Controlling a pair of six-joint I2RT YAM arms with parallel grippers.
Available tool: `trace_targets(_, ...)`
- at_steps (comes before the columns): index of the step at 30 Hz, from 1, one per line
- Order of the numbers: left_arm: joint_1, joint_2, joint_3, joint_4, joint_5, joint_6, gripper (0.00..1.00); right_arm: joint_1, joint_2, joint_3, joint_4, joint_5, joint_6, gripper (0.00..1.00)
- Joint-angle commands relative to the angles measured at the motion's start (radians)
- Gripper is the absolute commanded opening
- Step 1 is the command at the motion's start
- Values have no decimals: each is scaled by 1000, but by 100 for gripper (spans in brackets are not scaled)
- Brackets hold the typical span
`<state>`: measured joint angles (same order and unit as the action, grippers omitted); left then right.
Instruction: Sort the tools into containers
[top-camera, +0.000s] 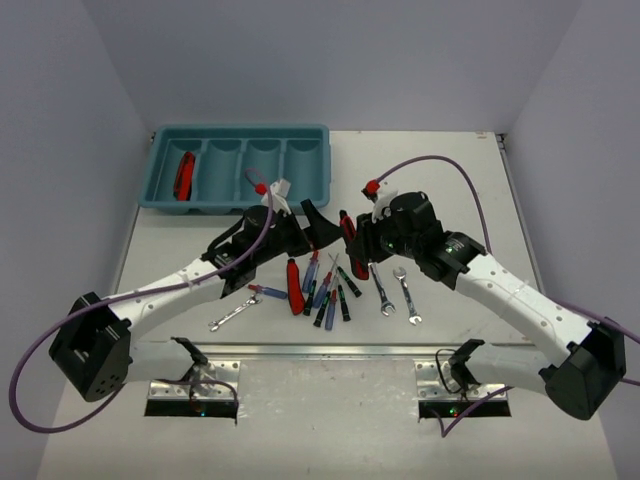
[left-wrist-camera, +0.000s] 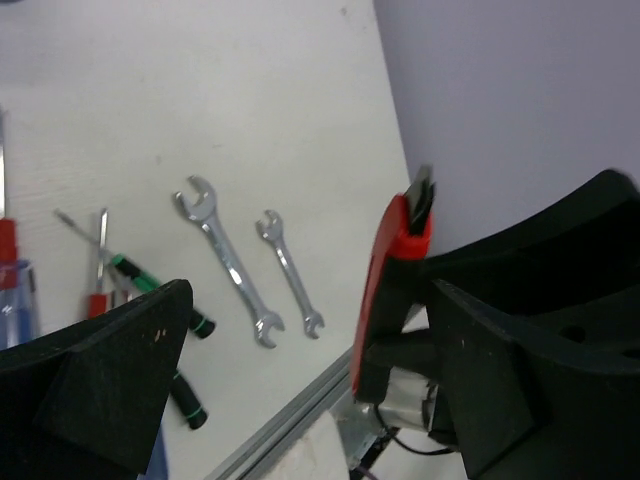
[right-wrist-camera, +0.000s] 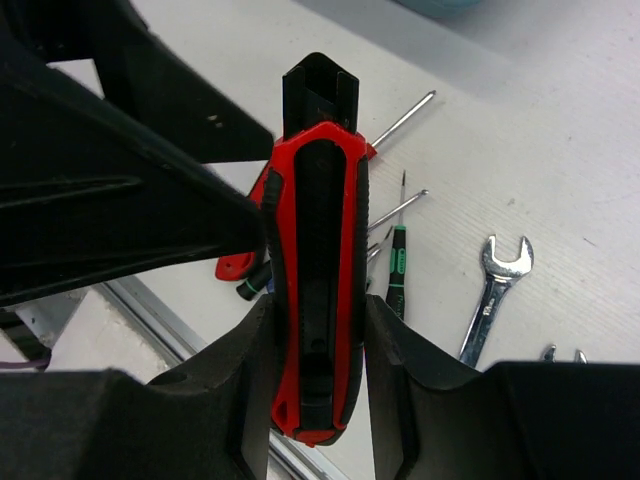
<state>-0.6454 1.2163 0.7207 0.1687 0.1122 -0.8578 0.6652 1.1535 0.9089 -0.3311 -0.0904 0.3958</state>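
Observation:
My right gripper is shut on a red-and-black cutter, held above the table; in the right wrist view the cutter stands upright between the fingers. My left gripper is open right beside it. In the left wrist view the cutter sits between the open jaws, close to the right-hand finger. Another red-and-black cutter, several screwdrivers and two wrenches lie on the table below. The teal tray at the back left holds one red tool in its leftmost compartment.
A third wrench lies left of the pile, near the table's front rail. Two wrenches and a green-black screwdriver show in the left wrist view. The two arms' wrists are close together over the pile.

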Motion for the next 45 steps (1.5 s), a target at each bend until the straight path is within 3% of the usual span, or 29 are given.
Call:
trace_targets(1, -61, 103, 131, 180, -92, -51, 96, 14, -44, 7, 65, -52, 20, 9)
trace_targets(5, -96, 130, 132, 205, -104, -54, 87, 15, -42, 16, 45, -23, 21, 8)
trace_targets(9, -106, 158, 156, 196, -103, -45, 66, 16, -57, -1, 87, -68, 35, 8)
trace_targets(11, -111, 184, 176, 182, -83, -43, 52, 16, -64, -2, 106, -89, 45, 8)
trace_targets(14, -141, 231, 205, 187, -57, -33, 11, 16, -49, 13, 112, -53, 54, 9)
trace_targets(16, -145, 256, 233, 181, -31, -22, 0, 15, -37, 24, 104, -18, 63, 15)
trace_targets(17, -145, 267, 259, 146, -28, -10, 0, 14, -33, 30, 90, -1, 66, 24)
trace_targets(18, -137, 274, 288, 99, -42, 15, 0, 15, -38, 30, 71, 21, 70, 47)
trace_targets(19, -122, 283, 315, 52, -69, 53, 0, 16, -49, 24, 51, 53, 76, 82)
trace_targets(20, -92, 292, 352, -6, -85, 85, 0, 16, -59, 21, 30, 93, 78, 98)
trace_targets(24, 74, 335, 563, -309, -141, 274, 0, 13, -135, 24, -139, 275, 52, 99)
trace_targets(26, 189, 402, 727, -473, -254, 357, 0, 7, -189, 16, -217, 372, 32, 99)
trace_targets(29, 315, 501, 955, -576, -367, 471, 0, -15, -244, -10, -241, 402, 13, 99)
trace_targets(33, 423, 616, 1120, -528, -647, 715, 0, -36, -265, -33, -240, 319, -5, 99)
trace_targets(36, 483, 619, 1097, -371, -749, 907, 0, -36, -274, -58, -236, 265, -4, 99)
trace_targets(40, 568, 587, 952, -96, -775, 1120, 0, -38, -303, -86, -228, 225, -8, 99)
trace_targets(42, 617, 604, 937, -61, -738, 1147, 0, -37, -319, -97, -212, 204, -11, 99)
trace_targets(45, 707, 645, 931, -139, -590, 1075, 0, -36, -331, -103, -194, 181, -15, 99)
